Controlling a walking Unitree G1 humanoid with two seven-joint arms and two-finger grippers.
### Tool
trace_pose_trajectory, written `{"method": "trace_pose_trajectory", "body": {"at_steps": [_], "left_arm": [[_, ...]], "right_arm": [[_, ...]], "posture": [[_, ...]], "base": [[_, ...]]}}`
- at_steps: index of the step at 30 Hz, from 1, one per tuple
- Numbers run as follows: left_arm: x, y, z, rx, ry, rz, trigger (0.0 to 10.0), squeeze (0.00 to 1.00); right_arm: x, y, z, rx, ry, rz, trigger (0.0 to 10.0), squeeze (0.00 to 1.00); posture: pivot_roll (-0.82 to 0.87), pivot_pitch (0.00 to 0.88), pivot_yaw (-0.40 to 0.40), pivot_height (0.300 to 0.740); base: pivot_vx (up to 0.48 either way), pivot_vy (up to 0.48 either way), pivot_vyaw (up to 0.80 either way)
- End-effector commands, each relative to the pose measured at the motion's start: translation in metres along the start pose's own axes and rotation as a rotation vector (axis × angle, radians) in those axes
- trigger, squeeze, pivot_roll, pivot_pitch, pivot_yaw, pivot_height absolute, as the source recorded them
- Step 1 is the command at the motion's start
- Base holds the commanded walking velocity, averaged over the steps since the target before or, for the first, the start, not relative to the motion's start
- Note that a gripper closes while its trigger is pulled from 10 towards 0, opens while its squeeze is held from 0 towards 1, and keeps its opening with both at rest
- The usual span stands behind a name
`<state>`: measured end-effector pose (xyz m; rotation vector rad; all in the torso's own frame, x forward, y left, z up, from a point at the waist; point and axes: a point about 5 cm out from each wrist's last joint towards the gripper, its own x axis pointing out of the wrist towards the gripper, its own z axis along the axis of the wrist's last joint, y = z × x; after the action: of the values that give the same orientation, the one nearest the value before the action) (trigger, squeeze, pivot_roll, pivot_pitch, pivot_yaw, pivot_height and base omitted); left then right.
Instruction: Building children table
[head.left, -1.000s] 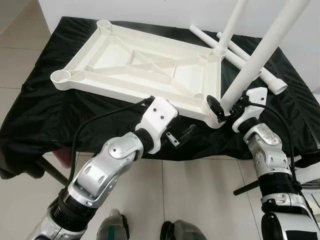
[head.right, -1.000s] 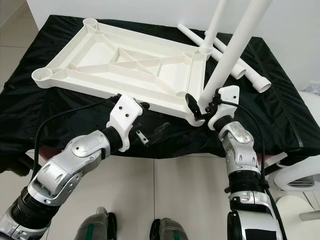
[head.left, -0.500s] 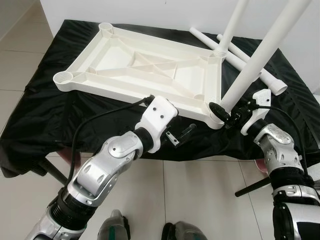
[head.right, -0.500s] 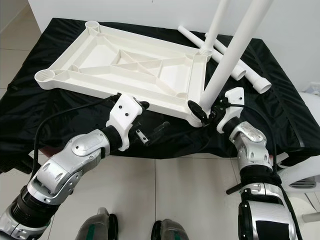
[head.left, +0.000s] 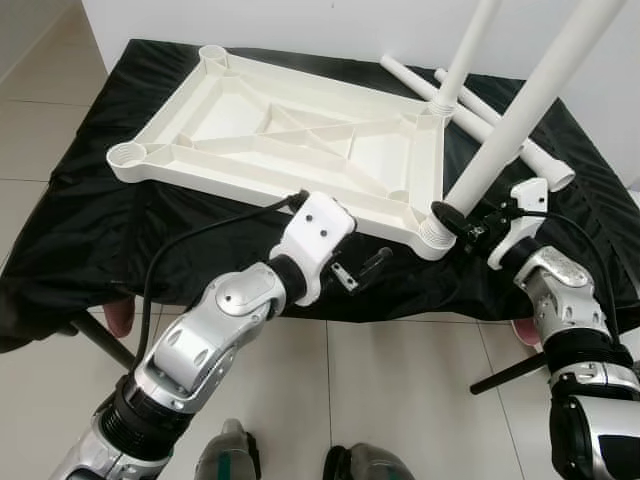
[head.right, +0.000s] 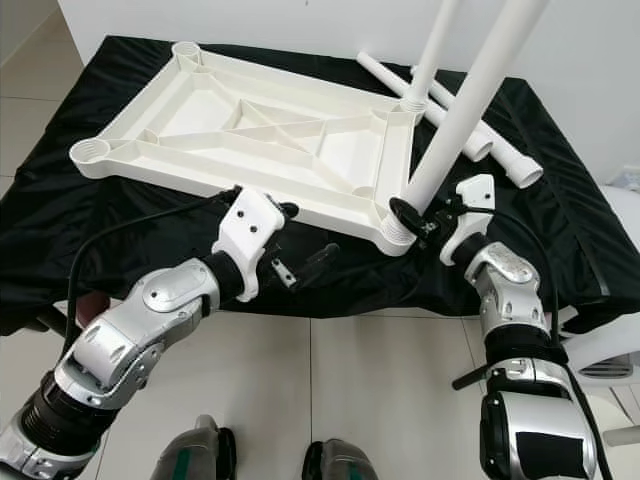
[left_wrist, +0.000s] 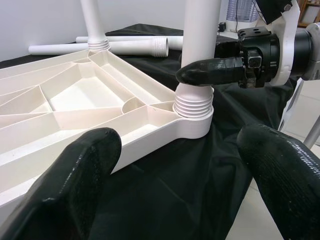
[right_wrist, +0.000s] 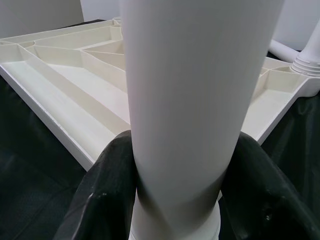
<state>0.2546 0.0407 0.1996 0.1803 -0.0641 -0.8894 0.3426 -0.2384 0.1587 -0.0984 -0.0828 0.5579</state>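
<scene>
White loose legs (head.left: 500, 125) lie behind the right gripper (head.left: 458, 222)'s clamped leg (head.left: 530, 105).

Black-draped table (head.left: 90, 230) bears upturned tabletop (head.left: 290, 150) (plus loose legs (head.left: 480, 115)).

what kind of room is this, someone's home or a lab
Probably a room in a home, though that is not certain: pale tiled floor, plain white wall, and a black-draped table holding an upturned white children's tabletop under assembly.

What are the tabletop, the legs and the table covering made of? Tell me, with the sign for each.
Tabletop: looks like moulded white plastic, smooth, with cast ribs. Legs: same white plastic, tubular, threaded ends. Black cloth: probably thin synthetic fabric, shiny and creased.
</scene>
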Motion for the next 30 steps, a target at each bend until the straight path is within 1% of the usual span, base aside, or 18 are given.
{"method": "trace_pose_trajectory", "body": {"at_steps": [1,2,5,8,11,12,13,15,16,17,20,22,23,26,29,30], "left_arm": [[0.001,-0.008,0.001,0.009,-0.003,-0.123,10.0,0.0],[0.001,-0.009,0.0,0.009,-0.002,-0.125,10.0,0.0],[0.0,-0.01,-0.001,0.008,0.001,-0.129,10.0,0.0],[-0.001,-0.011,-0.001,0.005,0.003,-0.131,10.0,0.0],[-0.001,-0.011,-0.001,0.004,0.003,-0.132,10.0,0.0],[-0.001,-0.012,-0.002,0.003,0.006,-0.135,10.0,0.0],[-0.002,-0.013,-0.002,0.001,0.008,-0.138,10.0,0.0],[-0.002,-0.013,-0.002,0.001,0.008,-0.138,10.0,0.0],[-0.002,-0.013,-0.003,0.001,0.011,-0.14,10.0,0.0],[-0.003,-0.014,-0.003,0.0,0.012,-0.143,10.0,0.0],[-0.003,-0.014,-0.003,-0.001,0.013,-0.146,10.0,0.0],[-0.002,-0.015,-0.004,-0.003,0.014,-0.152,10.0,0.0],[-0.002,-0.015,-0.004,-0.003,0.014,-0.152,10.0,0.0],[-0.002,-0.017,-0.004,-0.007,0.015,-0.157,10.0,0.0],[-0.002,-0.017,-0.005,-0.008,0.016,-0.158,10.0,0.0],[-0.003,-0.018,-0.005,-0.008,0.016,-0.159,10.0,0.0]], "right_arm": [[-0.005,0.003,-0.011,0.014,0.049,0.026,10.0,0.0],[-0.005,0.003,-0.012,0.012,0.047,0.014,10.0,0.0],[-0.007,0.009,-0.017,0.046,0.021,-0.033,10.0,0.0],[-0.007,0.012,-0.019,0.05,-0.006,-0.063,10.0,0.0],[-0.007,0.013,-0.019,0.046,-0.014,-0.067,10.0,0.0],[-0.008,0.016,-0.019,0.061,-0.028,-0.082,10.0,0.0],[-0.008,0.018,-0.018,0.07,-0.045,-0.105,10.0,0.0],[-0.008,0.018,-0.018,0.07,-0.045,-0.105,10.0,0.0],[-0.008,0.019,-0.017,0.083,-0.061,-0.131,10.0,0.0],[-0.008,0.021,-0.015,0.082,-0.073,-0.16,10.0,0.0],[-0.007,0.022,-0.013,0.082,-0.081,-0.181,10.0,0.0],[-0.006,0.025,-0.01,0.082,-0.102,-0.229,10.0,0.0],[-0.006,0.025,-0.01,0.082,-0.102,-0.229,10.0,0.0],[-0.006,0.031,-0.008,0.076,-0.111,-0.308,10.0,0.0],[-0.006,0.034,-0.008,0.08,-0.12,-0.315,10.0,0.0],[-0.005,0.038,-0.008,0.085,-0.127,-0.329,10.0,0.0]], "posture": [[0.06,0.059,-0.072,0.74],[0.06,0.06,-0.078,0.74],[0.06,0.061,-0.083,0.74],[0.07,0.062,-0.084,0.74],[0.07,0.062,-0.084,0.74],[0.06,0.066,-0.082,0.74],[0.06,0.067,-0.082,0.74],[0.06,0.067,-0.082,0.74],[0.06,0.067,-0.082,0.74],[0.06,0.067,-0.08,0.74],[0.06,0.067,-0.08,0.74],[0.06,0.068,-0.081,0.74],[0.06,0.068,-0.081,0.74],[0.05,0.066,-0.082,0.74],[0.05,0.066,-0.082,0.74],[0.05,0.064,-0.082,0.74]], "base": [[0.0,0.0,0.0],[0.0,0.0,0.0],[0.0,0.0,0.0],[0.0,0.0,0.0],[0.0,0.0,0.0],[0.0,0.0,0.0],[0.0,0.0,0.0],[0.0,0.0,0.0],[0.0,0.0,0.0],[0.0,0.0,0.0],[0.0,0.0,0.0],[0.0,0.0,0.0],[0.0,0.0,0.0],[0.0,0.0,0.0],[0.0,0.0,0.0],[0.0,0.0,0.0]]}}
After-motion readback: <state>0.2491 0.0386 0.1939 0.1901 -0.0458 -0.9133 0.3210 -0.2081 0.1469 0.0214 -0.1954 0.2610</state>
